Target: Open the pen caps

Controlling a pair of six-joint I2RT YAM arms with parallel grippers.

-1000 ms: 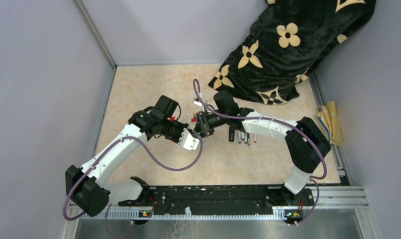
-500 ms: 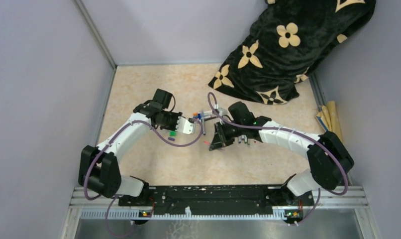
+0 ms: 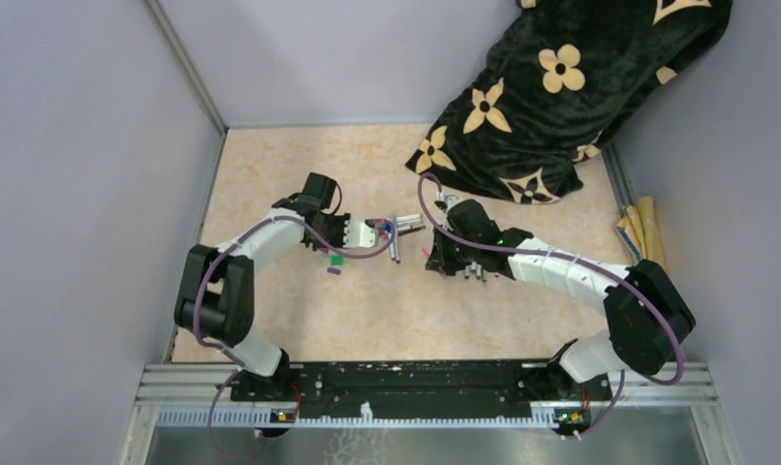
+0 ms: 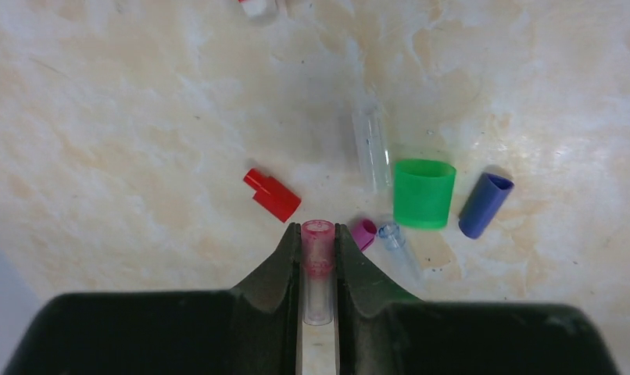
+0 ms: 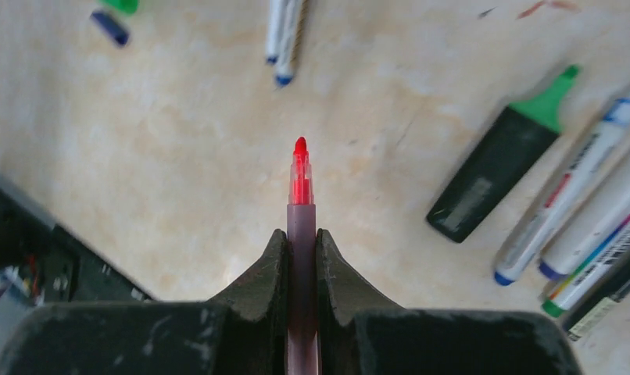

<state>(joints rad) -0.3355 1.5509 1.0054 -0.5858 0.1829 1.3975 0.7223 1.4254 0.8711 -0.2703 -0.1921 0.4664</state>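
The left pincer [image 4: 318,231] is clenched on a see-through pink cap [image 4: 318,269]. The cap lies lengthwise between the fingers at the bottom middle of the left wrist view, with its open mouth poking past the tips. The right pincer [image 5: 301,234] is clamped around a red pen [image 5: 300,176], whose bare red tip points up the middle of the right wrist view. Cap and pen are well apart, so this pair looks already separated. The step in hand is, I judge, putting both pieces down.

The loose caps lie just above the left fingers. A red cap [image 4: 272,194] is to the left and a purple cap [image 4: 363,233] sits close by the right fingertip. A green cap [image 4: 424,193], a blue cap [image 4: 485,205] and a clear cap [image 4: 372,148] lie further right and up. The bare counter [image 4: 124,117] at the left of that frame looks the safer drop spot. Lowering close to the surface before letting go should keep the round cap from rolling and the fingers from nudging the purple one.

For the pen, a black and green marker [image 5: 499,177] and a row of white pens [image 5: 585,195] lie at the right of the right wrist view. Laying the red pen flat beside them, with its tip off the counter until release, should avoid streaks. The marker's green end looks bare, but I cannot tell which of the white pens wear caps.
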